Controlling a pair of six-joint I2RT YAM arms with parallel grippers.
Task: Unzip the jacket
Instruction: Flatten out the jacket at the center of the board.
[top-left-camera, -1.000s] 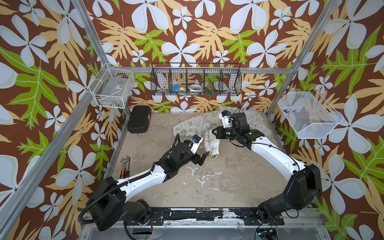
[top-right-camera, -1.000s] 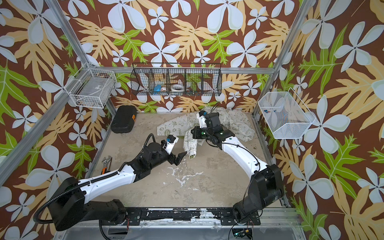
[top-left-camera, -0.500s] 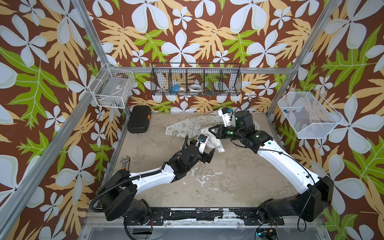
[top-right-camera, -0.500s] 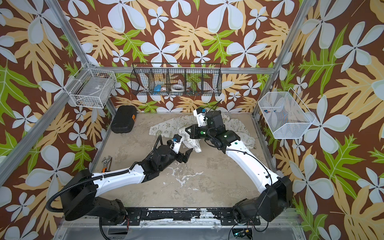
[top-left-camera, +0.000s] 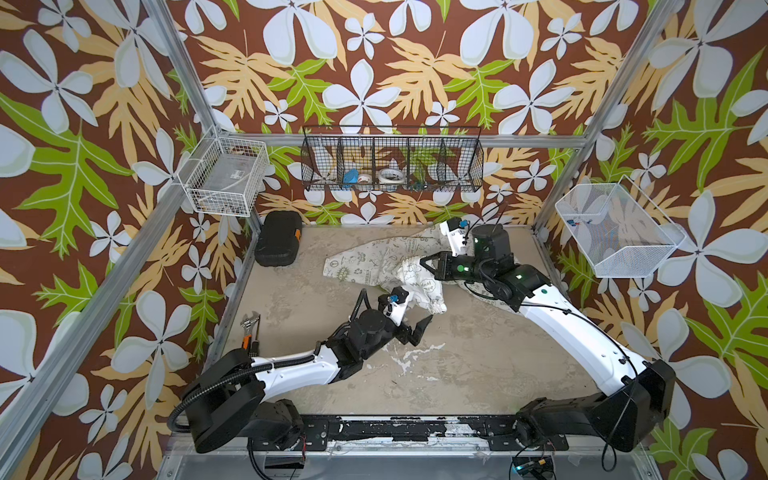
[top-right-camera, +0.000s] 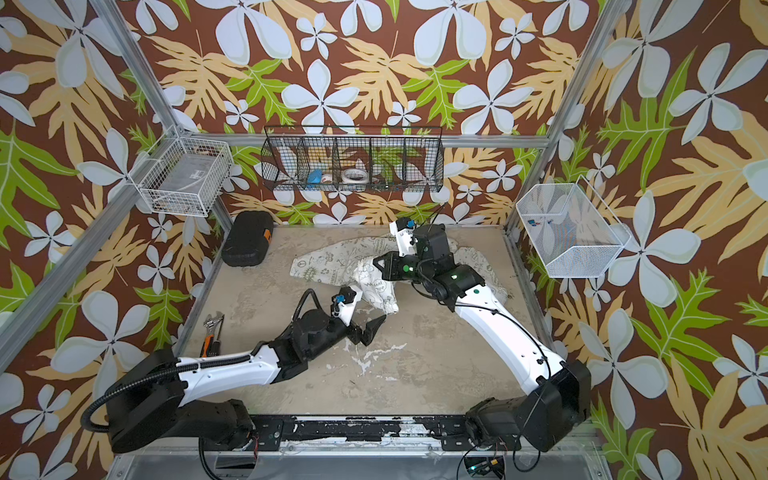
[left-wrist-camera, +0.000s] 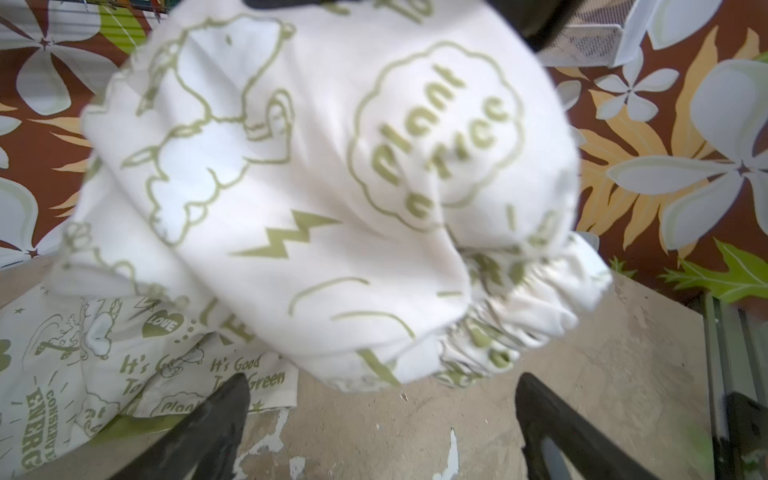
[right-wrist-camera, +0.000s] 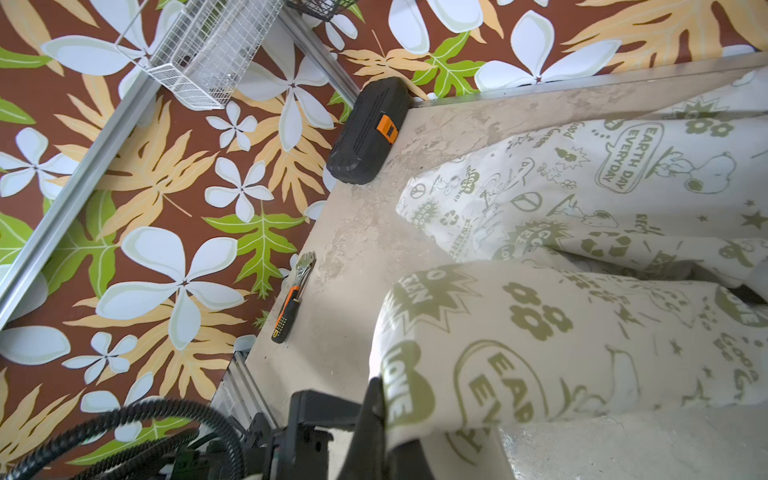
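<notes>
The cream jacket (top-left-camera: 365, 257) (top-right-camera: 328, 262) with olive print lies crumpled at the back of the table. My right gripper (top-left-camera: 424, 262) (top-right-camera: 376, 262) is shut on a raised fold of it, seen close in the right wrist view, where the gripper (right-wrist-camera: 386, 419) pinches printed cloth (right-wrist-camera: 540, 353). A sleeve hangs from that fold, its gathered cuff (left-wrist-camera: 519, 316) well above the tabletop. My left gripper (top-left-camera: 417, 330) (top-right-camera: 370, 330) (left-wrist-camera: 382, 382) stands open in front of the cuff with nothing between its fingers. The zipper is hidden.
A black case (top-left-camera: 277, 239) (right-wrist-camera: 368, 133) stands at the back left corner. An orange-handled wrench (top-left-camera: 249, 328) (right-wrist-camera: 293, 299) lies by the left edge. Wire baskets hang on the left (top-left-camera: 224, 176), back (top-left-camera: 392, 164) and right (top-left-camera: 615, 232) walls. The tabletop (top-left-camera: 457, 365) has peeling paint.
The jacket's flat part has spread leftward over the table while the right gripper keeps its hold. The left gripper reached toward the hanging sleeve, then drew back slightly toward the front.
</notes>
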